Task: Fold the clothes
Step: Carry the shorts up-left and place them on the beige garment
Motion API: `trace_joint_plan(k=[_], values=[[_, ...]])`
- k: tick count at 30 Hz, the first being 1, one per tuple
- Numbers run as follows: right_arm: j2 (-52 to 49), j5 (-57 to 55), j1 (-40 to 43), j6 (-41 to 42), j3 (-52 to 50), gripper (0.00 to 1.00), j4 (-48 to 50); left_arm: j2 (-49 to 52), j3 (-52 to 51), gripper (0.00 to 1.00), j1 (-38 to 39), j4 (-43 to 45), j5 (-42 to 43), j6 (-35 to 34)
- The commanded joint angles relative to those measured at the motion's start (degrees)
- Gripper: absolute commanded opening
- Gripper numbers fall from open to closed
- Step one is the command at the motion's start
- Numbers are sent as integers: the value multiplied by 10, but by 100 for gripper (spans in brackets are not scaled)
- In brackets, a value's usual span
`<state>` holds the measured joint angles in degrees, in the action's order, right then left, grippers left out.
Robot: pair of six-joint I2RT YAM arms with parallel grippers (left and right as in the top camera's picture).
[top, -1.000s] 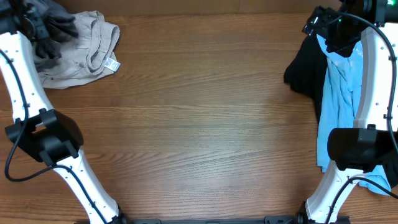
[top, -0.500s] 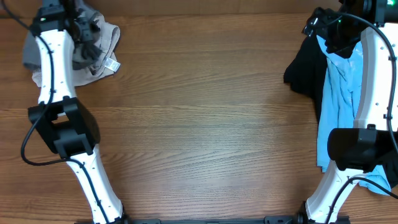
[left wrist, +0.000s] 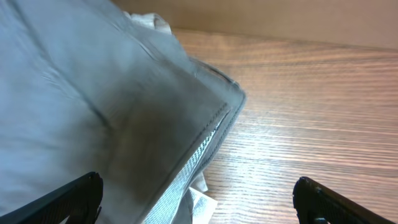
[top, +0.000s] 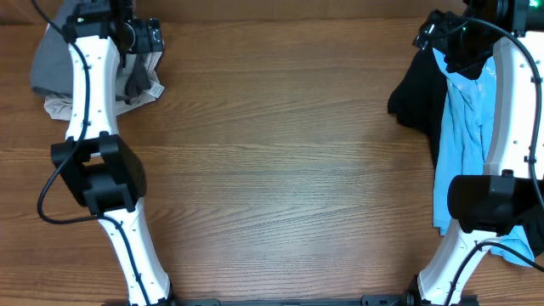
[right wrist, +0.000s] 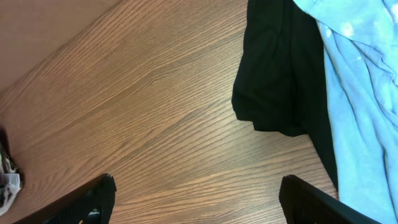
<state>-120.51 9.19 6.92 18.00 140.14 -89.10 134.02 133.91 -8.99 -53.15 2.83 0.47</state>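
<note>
Up top-L, grey shorts (top: 49, 68) bunched, creased.

far-left corner: grey shorts (top: 47, 72) bunched, beige shorts (top: 61, 109) showing at their lower edge, left arm (top: 85, 85) reaching across | right edge: black garment (top: 416, 102) touching light blue shirt (top: 459, 144), right arm (top: 501, 102) over the shirt | surface (top: 272, 170): brown wood
</note>
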Motion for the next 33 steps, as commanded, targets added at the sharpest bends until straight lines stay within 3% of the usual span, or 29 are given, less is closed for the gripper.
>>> trace_joint_plan(k=[1, 6, 20, 27, 33], values=[[0, 3, -2, -1, 1, 89, 3, -76, 30, 100, -15, 0, 28, 57], [0, 3, -2, -1, 1, 89, 7, -76, 27, 100, -21, 1, 23, 142], [0, 3, -2, -1, 1, 89, -13, 83, 22, 100, -57, 142, 13, 149], [0, 3, -2, 0, 1, 89, -15, 176, 22, 100, -55, 160, 13, 150], [0, 3, -2, 0, 1, 89, -15, 187, 25, 100, -54, 174, 29, 148]])
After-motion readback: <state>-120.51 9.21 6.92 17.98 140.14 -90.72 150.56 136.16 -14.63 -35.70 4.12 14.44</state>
